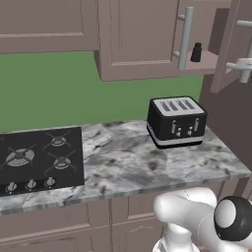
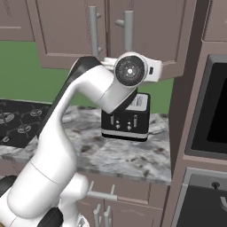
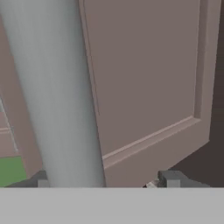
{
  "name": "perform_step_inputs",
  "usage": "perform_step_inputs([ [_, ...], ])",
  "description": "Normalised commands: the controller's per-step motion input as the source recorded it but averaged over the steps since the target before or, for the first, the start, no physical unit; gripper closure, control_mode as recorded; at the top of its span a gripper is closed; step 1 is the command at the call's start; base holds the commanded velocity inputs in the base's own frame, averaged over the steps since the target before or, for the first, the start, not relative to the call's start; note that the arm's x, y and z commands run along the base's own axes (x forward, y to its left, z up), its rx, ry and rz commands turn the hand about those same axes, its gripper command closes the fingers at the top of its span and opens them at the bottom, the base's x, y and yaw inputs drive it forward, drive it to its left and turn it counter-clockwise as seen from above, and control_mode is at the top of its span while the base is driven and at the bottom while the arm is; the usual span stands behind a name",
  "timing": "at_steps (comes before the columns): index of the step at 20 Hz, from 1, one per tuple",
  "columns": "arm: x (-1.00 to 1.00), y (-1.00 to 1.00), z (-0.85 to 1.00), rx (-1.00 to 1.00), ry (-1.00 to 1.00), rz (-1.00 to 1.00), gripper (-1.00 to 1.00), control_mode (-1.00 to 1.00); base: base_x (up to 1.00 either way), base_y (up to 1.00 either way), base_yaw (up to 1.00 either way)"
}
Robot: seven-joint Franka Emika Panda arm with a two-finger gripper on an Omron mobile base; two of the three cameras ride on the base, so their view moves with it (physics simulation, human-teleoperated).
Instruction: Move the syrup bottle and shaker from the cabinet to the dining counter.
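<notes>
Gripper (image 3: 105, 183) open astride cabinet handle (image 3: 57, 96)

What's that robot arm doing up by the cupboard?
The robot's pincer is at the long grey handle of the cabinet door, jaws apart on either side of it. The door stands swung open, and the small black shaker sits on the shelf inside. Nothing has been carried to another counter yet.

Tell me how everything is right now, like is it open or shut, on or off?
cabinet door: swung open.
shaker: standing upright on the shelf.
gripper: open, a finger on each side of the bar handle.
toaster: upright on the counter, slots empty.
stove: no flames.
</notes>
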Motion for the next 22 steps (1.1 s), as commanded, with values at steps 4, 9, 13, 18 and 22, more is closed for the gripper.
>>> perform_step_inputs([
  [4, -0.04, -0.72, 0.0, -0.07, 0.0, 0.0, -1.0, -1.0, 0.0, 0.0, 0.0],
  [9, -0.36, -0.23, 0.0, -0.08, 0.0, 0.0, -1.0, -1.0, 0.0, 0.0, 0.0],
  [13, -0.66, 0.0, 0.09, -0.13, 0.0, -0.07, -1.0, -1.0, 0.0, 0.0, 0.0],
  [18, -0.95, 0.11, 0.16, -0.14, -0.05, -0.07, -1.0, -1.0, 0.0, 0.0, 0.0],
  [22, -0.68, 0.84, 0.04, -0.25, -0.05, -0.13, -1.0, -1.0, 0.0, 0.0, 0.0],
])
